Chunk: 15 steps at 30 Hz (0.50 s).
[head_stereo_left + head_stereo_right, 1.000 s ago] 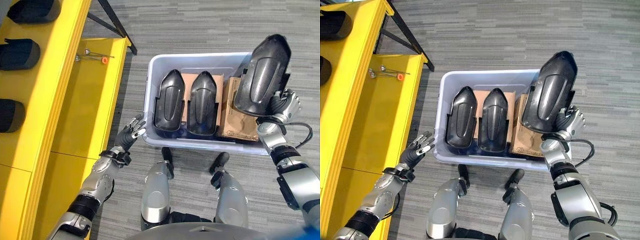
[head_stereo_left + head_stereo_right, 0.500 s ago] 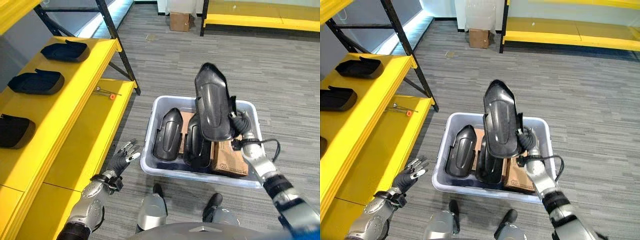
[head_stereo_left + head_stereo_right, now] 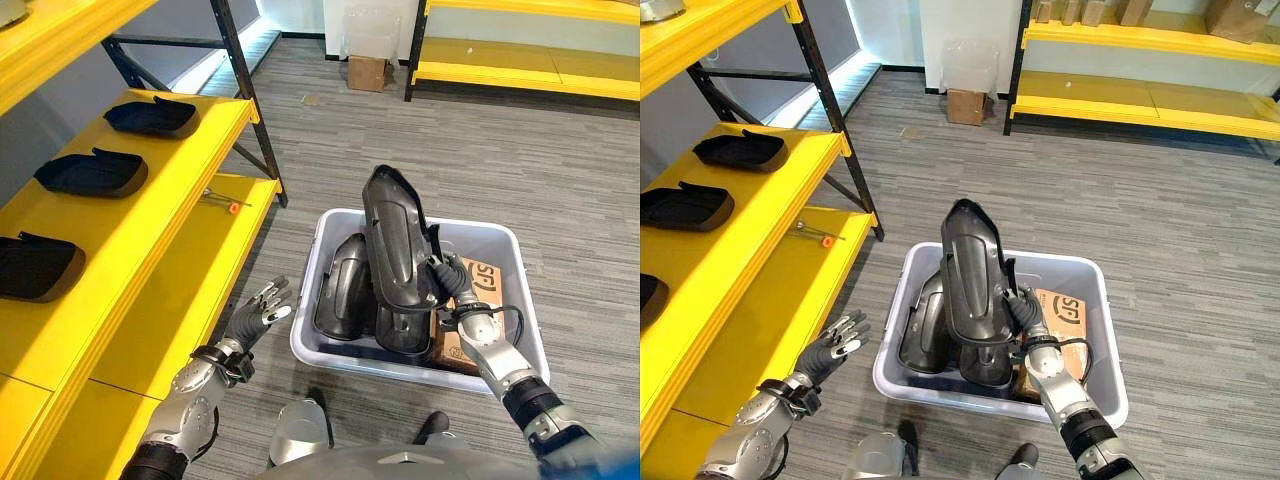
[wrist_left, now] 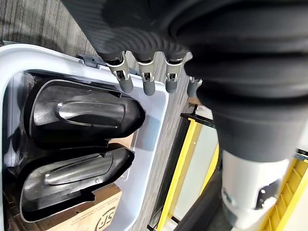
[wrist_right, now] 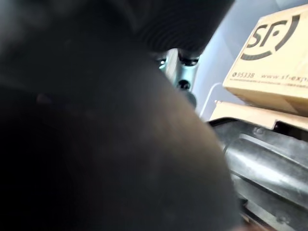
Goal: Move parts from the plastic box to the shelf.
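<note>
Part's swung left over the plastic box (image 3: 500, 240), right hand (image 3: 447, 288) clamped on black part (image 3: 395, 245) edge: rigid, light, glossy-slippery shell; left hand (image 3: 258, 312) spread, empty.

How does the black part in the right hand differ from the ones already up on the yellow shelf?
The held black part stands nearly upright above the plastic box, gripped by the right hand; the shelf parts lie flat on the yellow shelf. The held part shows its domed glossy outer face; the shelf parts look matte. All are black moulded shells. The left hand is open, beside the box.
</note>
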Motion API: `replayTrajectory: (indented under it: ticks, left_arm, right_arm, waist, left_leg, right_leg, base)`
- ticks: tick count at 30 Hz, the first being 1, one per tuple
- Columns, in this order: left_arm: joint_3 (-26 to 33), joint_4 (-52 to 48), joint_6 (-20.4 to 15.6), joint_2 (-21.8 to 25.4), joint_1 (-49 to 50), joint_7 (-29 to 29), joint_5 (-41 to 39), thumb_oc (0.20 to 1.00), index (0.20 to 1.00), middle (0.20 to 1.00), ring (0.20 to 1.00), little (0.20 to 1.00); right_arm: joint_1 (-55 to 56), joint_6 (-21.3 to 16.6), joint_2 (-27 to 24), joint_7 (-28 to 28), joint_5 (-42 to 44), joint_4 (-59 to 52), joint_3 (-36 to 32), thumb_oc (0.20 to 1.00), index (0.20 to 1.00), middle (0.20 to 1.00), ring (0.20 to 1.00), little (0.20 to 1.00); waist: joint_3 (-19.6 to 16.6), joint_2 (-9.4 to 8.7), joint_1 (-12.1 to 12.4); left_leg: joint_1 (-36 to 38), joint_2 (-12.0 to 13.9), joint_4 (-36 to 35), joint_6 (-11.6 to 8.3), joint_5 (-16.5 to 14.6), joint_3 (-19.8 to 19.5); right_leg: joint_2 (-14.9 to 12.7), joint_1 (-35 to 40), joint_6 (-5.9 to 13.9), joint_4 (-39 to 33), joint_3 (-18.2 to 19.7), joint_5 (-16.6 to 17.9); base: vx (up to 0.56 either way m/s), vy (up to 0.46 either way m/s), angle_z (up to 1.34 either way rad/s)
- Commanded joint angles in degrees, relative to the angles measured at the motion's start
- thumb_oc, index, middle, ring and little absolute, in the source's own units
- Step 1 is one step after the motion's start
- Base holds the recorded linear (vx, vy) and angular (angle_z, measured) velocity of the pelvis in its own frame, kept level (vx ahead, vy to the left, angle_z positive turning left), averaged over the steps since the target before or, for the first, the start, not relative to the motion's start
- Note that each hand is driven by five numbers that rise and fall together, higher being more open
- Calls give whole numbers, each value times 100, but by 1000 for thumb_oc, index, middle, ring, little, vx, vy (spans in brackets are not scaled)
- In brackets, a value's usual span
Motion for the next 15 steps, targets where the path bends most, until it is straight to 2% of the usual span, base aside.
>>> replayTrajectory:
  ticks: [1, 3, 5, 11, 12, 15]
  left_arm:
    - [-134, -458, -192, 176, -117, 84, 66, 1000, 1000, 1000, 1000, 1000]
    - [-145, -484, -188, 174, -87, 2, 118, 1000, 1000, 1000, 1000, 1000]
    - [-78, -574, 21, 88, -72, 80, -4, 1000, 1000, 1000, 1000, 1000]
    - [31, -644, 229, 8, 38, 41, 71, 1000, 1000, 1000, 1000, 1000]
    - [37, -668, 221, 3, 59, -26, 159, 1000, 1000, 1000, 1000, 1000]
    - [-54, -638, 202, 11, 4, -433, 419, 1000, 1000, 1000, 1000, 1000]
  right_arm:
    - [-273, -463, -332, 16, 198, -690, -234, 200, 200, 200, 200, 200]
    - [-198, -633, -438, 239, 201, -623, -371, 200, 200, 200, 200, 200]
    - [-147, -650, -509, 442, 250, -646, -470, 200, 200, 200, 200, 200]
    - [-135, -580, -434, 542, 320, -946, -420, 200, 200, 200, 200, 200]
    - [-99, -513, -399, 510, 285, -1066, -412, 200, 200, 200, 200, 200]
    - [52, -361, -319, 85, 146, -1319, -378, 200, 200, 200, 200, 200]
  waist:
    - [229, 111, -58]
    - [227, 1, -113]
    - [144, -3, -110]
    - [80, 52, -73]
    - [101, 67, -87]
    - [142, 99, -300]
  left_leg:
    - [77, -250, -601, 18, 474, -192]
    - [-116, -349, -482, -89, 494, -332]
    - [-116, -398, -506, -139, 529, -498]
    - [-87, -456, -486, -157, 478, -656]
    - [-91, -440, -445, -167, 469, -595]
    - [71, -104, -345, -257, 458, 143]
  right_leg:
    - [878, 317, 0, 467, 732, -987]
    - [1196, 519, -165, 1, 991, -853]
    - [1197, 607, -208, -179, 978, -776]
    - [1137, 656, -244, -243, 913, -816]
    - [1110, 657, -238, -237, 873, -814]
    - [1014, 731, -176, -219, 623, -849]
  base:
    - [4, -109, 49]
    - [53, -160, 65]
    - [80, -162, 19]
    - [39, -110, 28]
    - [2, -78, 27]
    - [-15, -32, 88]
